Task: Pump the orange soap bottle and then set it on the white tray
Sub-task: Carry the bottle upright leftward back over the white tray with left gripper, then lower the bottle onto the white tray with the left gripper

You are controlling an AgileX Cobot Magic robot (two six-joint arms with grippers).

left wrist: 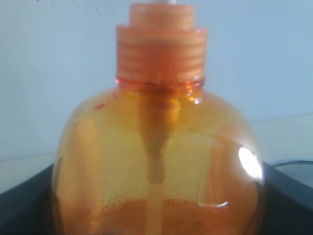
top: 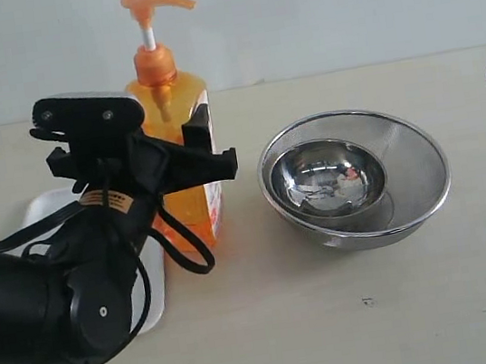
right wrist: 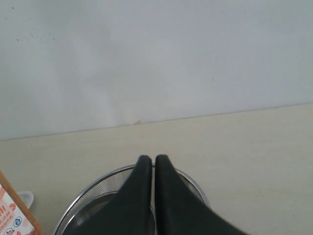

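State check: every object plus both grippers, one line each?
Tall translucent orange soap bottle: upright, partly full, pump head up, clamped at the body.
Flat white tray: lying flat, visible part bare, partly hidden by the left arm.
Small shiny steel bowl: upright, empty, nested in the mesh bowl.
Round steel mesh bowl: upright, holding the small bowl.
Left gripper: shut on the bottle.
Right gripper: shut, empty.

Left arm (top: 49, 293): black, reaching in low and level. Left gripper (top: 210, 146): jaws clamped on the orange soap bottle (top: 177, 96). Right gripper (right wrist: 150, 159): jaws pressed together, holding nothing.
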